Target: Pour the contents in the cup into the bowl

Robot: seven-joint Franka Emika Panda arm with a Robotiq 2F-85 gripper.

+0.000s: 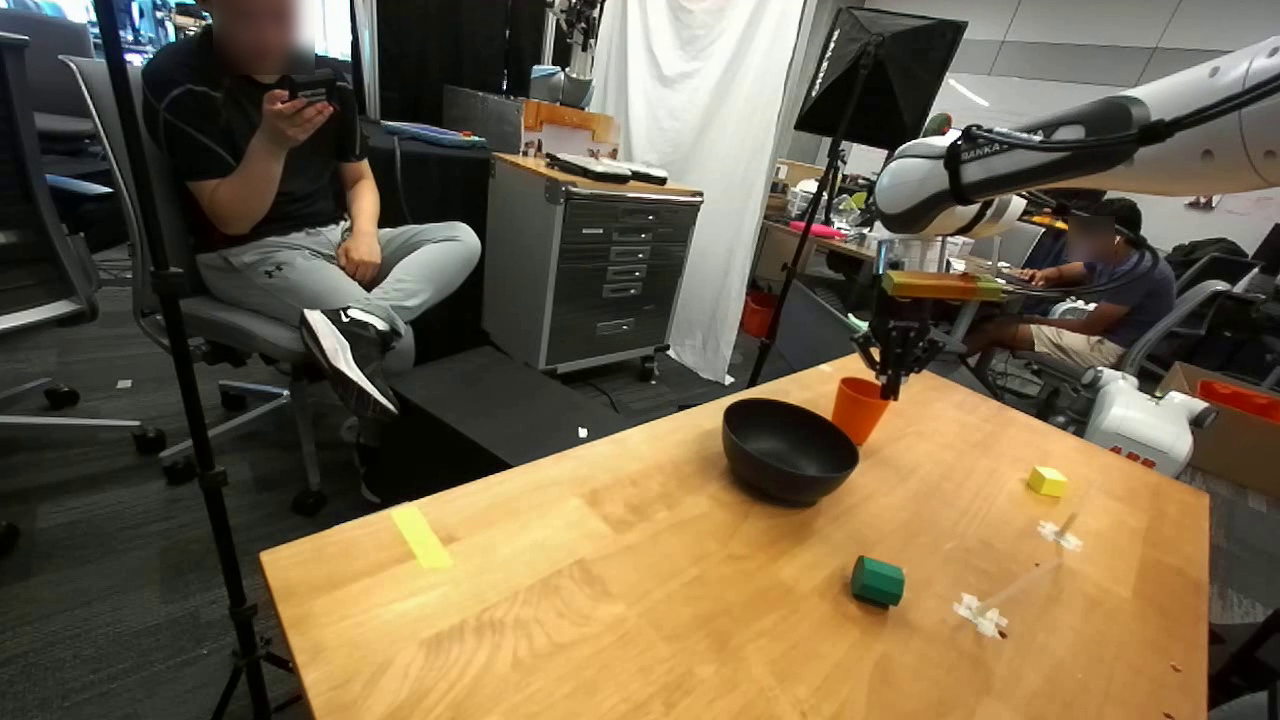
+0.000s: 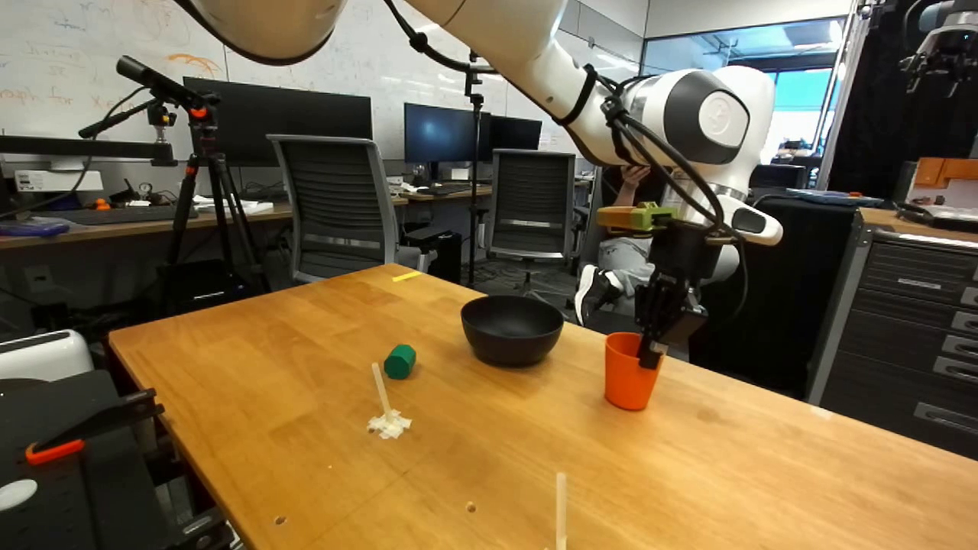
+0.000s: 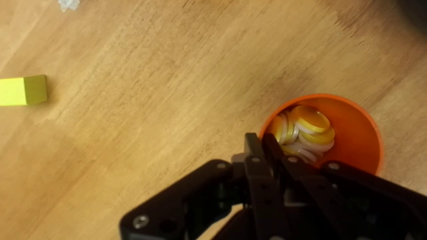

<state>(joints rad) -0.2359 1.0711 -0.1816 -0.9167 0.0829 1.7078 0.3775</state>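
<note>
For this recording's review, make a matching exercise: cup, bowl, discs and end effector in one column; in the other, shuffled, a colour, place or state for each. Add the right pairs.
Things
1. cup
2. bowl
3. discs
4. end effector

Descriptions
A. black and round, standing apart from the cup
B. closed on the wall of the cup
C. orange, gripped at its wall
D. yellow and whitish, inside the cup

Pairs: 1-C, 2-A, 3-D, 4-B

At the gripper (image 3: 260, 138), a smooth plastic cup (image 2: 625, 384) of glossy discs (image 3: 313, 133), probably plastic; below, grained wooden table (image 2: 489, 435); nearby, satin-smooth bowl (image 2: 510, 344).
</note>
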